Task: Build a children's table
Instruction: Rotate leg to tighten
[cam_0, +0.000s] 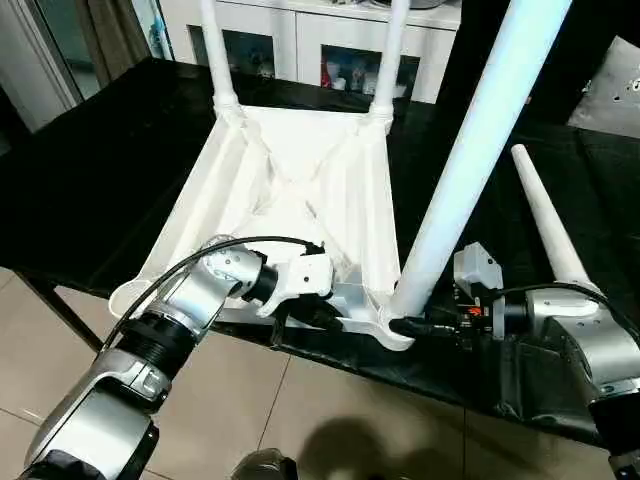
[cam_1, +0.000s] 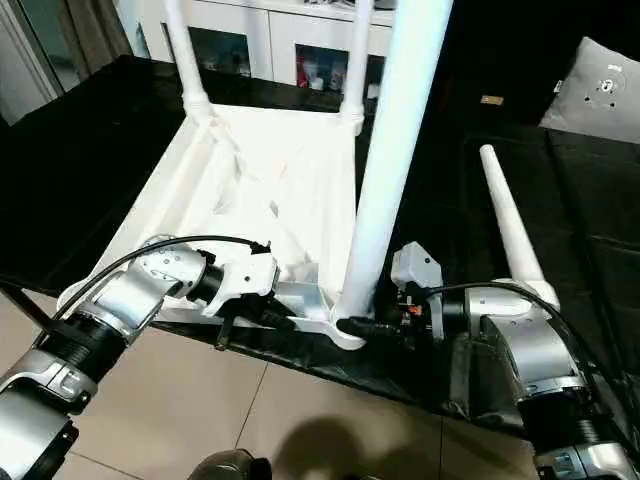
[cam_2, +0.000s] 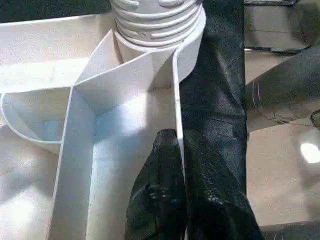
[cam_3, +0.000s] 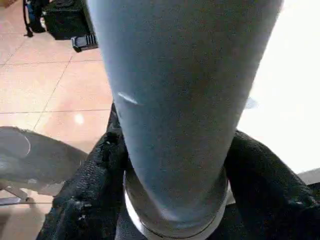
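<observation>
Risk lies mainly at the near right corner, where the third leg (cam_0: 470, 150) stands in its socket at the edge of the upturned tabletop (cam_0: 290, 180). The tabletop is laid ribs-up on the black-covered table (cam_0: 100, 170), its near edge at the table's near edge, above the tiled floor (cam_0: 260, 400). Two legs (cam_0: 218, 50) are already seated in the far sockets, and the fourth leg (cam_0: 548, 222) is laid on the table to the right, apart from the tabletop.

The right hand (cam_0: 405, 325) is wrapped around the base of the third leg, one finger on each side of it, just above the socket. Whether the fingers press firmly or sit loosely cannot be told. If the leg is not fully screwed home and the grip is relaxed, the leg could lean or drop out toward the floor.

The left hand (cam_2: 180, 170) is closed narrow over the thin near rim of the tabletop, one finger on each side of the wall. Should that pinch slip while the leg is turned, the whole tabletop could be rotated or dragged off the near edge. The lying leg could also be knocked and rolled by the right forearm.
</observation>
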